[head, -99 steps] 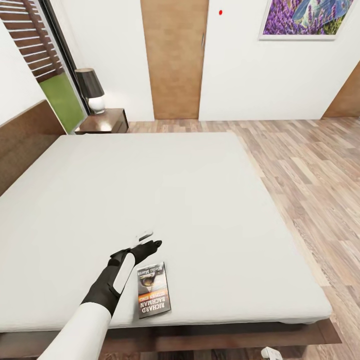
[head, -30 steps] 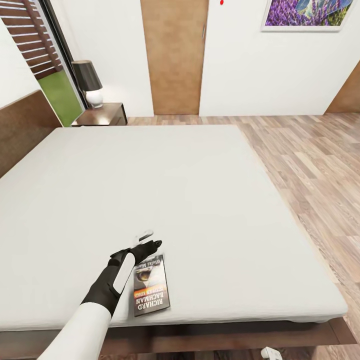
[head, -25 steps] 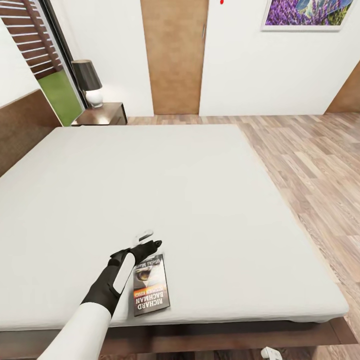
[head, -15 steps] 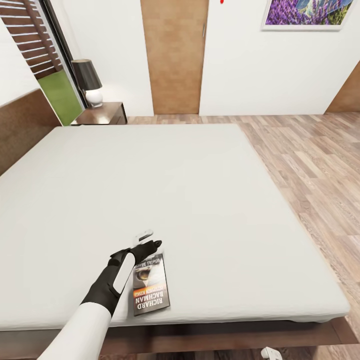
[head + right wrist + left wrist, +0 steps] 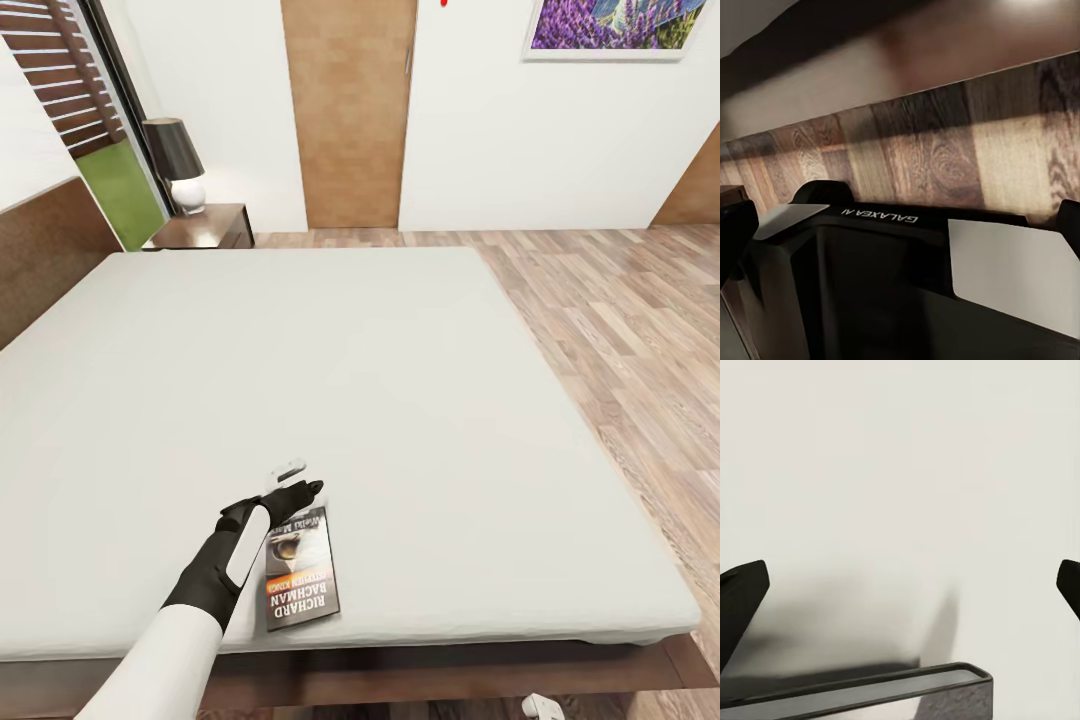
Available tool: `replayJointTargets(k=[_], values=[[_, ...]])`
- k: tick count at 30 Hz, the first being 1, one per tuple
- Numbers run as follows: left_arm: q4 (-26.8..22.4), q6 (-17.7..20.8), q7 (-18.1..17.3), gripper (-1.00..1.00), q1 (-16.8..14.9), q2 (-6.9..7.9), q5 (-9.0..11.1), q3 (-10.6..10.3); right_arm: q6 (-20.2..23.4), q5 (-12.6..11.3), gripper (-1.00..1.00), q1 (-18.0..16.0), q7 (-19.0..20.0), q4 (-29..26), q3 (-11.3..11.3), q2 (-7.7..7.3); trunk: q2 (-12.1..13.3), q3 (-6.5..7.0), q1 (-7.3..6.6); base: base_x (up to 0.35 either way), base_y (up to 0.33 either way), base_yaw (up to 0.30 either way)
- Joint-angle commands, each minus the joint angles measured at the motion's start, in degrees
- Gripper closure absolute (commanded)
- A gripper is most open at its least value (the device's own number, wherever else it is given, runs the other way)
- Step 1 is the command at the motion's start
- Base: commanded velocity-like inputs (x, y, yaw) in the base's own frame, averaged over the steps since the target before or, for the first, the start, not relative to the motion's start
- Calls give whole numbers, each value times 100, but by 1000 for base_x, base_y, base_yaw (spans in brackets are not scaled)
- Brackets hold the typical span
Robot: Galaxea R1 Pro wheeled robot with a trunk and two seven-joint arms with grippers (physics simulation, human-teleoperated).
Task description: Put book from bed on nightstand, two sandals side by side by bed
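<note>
White walls (image 5: pixel 520 140) at the far end, a brown wooden door (image 5: pixel 348 110) set in the middle. Wood-plank floor (image 5: pixel 620 320) runs along the right. Far left, a dark-shaded lamp (image 5: pixel 178 165) stands by a tall window (image 5: pixel 110 150). Far right, a lavender picture (image 5: pixel 625 28) hangs high.

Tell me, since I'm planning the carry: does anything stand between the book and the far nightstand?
Nothing visible blocks it. The book lies near the bed's front edge, by the left gripper; bare mattress stretches to the nightstand, whose top carries a lamp.
</note>
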Motion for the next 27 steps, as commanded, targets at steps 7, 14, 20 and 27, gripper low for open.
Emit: replayJointTargets(k=[7, 14, 20, 27], values=[[-3, 32, 33, -100, 1, -4, 109, 11, 24, -51, -100, -8, 25, 21, -7, -3, -2, -5, 1, 101, 0, 0], [3, 29, 30, -100, 1, -3, 109, 2, 24, -51, -100, -8, 25, 21, -6, -3, -2, -5, 1, -19, 0, 0], [5, 28, 30, -100, 1, -5, 109, -1, 24, -51, -100, -8, 25, 21, -8, -3, -2, -5, 1, -89, 0, 0], [5, 28, 30, -100, 1, -6, 109, 1, 24, -51, -100, -8, 25, 21, -8, -3, -2, -5, 1, -24, 0, 0]])
